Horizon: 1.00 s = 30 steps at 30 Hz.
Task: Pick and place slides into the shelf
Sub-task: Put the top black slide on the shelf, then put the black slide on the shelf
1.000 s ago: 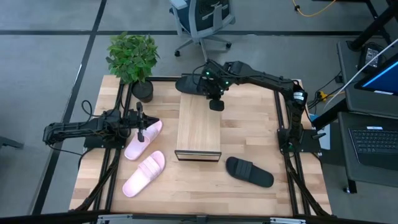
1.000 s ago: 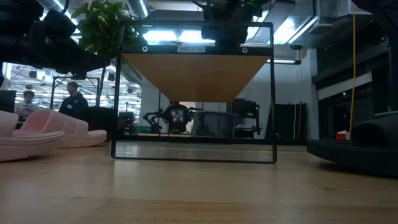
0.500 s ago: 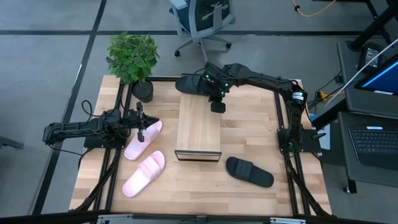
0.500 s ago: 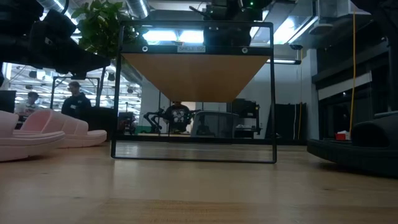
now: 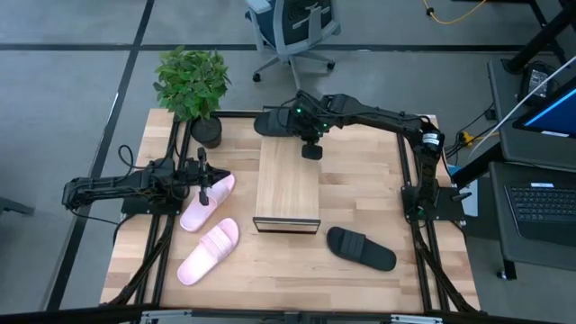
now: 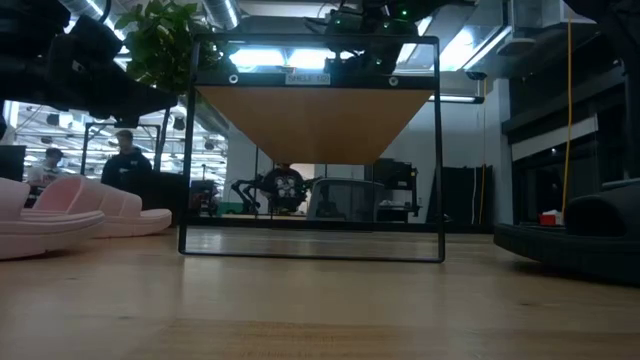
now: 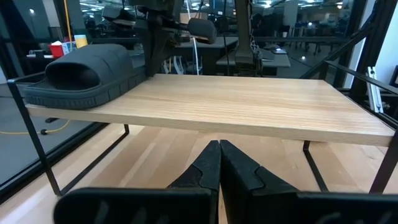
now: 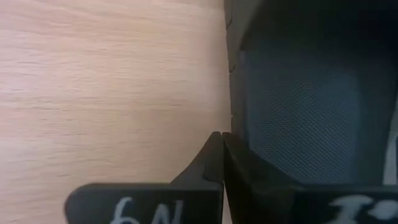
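Observation:
The shelf (image 5: pixel 288 184) stands mid-table, its plank top also in the low view (image 6: pixel 310 125) and the left wrist view (image 7: pixel 249 106). One black slide (image 5: pixel 274 123) lies sole down on the plank's far end (image 7: pixel 81 74). The other black slide (image 5: pixel 360 248) lies on the table near the right edge (image 6: pixel 580 235). Two pink slides (image 5: pixel 209 200) (image 5: pixel 209 250) (image 6: pixel 70 210) lie left of the shelf. My right gripper (image 5: pixel 311 149) is shut (image 8: pixel 222 146) over the shelf's far end, beside the black slide (image 8: pixel 298 112). My left gripper (image 5: pixel 204 191) is shut (image 7: pixel 219 152), above the farther pink slide, pointing at the shelf. My right gripper's shut fingertips (image 8: pixel 214 149) sit right at the black slide's side edge (image 8: pixel 235 118), above the plank; I cannot tell whether they touch it.
A potted plant (image 5: pixel 192 85) stands at the far left corner. Dark frame rails run along the table's left and right sides (image 5: pixel 418 180). An office chair (image 5: pixel 292 31) stands beyond the far edge. People (image 6: pixel 125 160) show in the room behind.
My right gripper has come down a little above the shelf's far end; the black slide there has stayed in place.

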Motion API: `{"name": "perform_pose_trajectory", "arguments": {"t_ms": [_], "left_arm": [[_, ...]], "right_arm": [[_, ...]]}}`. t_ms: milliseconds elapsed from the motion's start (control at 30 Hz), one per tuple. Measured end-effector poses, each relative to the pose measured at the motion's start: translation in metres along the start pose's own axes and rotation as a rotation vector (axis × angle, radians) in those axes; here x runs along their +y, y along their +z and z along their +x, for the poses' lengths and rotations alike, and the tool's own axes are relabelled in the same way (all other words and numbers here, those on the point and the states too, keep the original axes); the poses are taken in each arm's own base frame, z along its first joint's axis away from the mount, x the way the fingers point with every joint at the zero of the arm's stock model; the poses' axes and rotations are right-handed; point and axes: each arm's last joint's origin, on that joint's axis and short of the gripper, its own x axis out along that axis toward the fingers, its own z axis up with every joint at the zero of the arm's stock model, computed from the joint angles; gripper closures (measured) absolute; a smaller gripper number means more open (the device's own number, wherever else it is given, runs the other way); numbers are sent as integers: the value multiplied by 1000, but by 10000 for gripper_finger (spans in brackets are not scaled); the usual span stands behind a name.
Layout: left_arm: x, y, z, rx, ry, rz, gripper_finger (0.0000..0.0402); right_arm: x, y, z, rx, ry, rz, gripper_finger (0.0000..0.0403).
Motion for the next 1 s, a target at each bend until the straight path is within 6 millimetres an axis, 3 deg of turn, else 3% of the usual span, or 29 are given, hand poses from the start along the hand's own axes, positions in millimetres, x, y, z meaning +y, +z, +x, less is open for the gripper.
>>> {"name": "perform_pose_trajectory", "arguments": {"t_ms": [633, 767, 1000], "left_arm": [[0, 0, 0, 2, 0, 1, 401], [0, 0, 0, 3, -15, 1, 401], [0, 0, 0, 2, -15, 1, 401]], "right_arm": [[-1, -1, 0, 17, -33, -3, 402], [2, -1, -2, -1, 41, -4, 402], [10, 2, -30, -86, 73, -21, 403]]}}
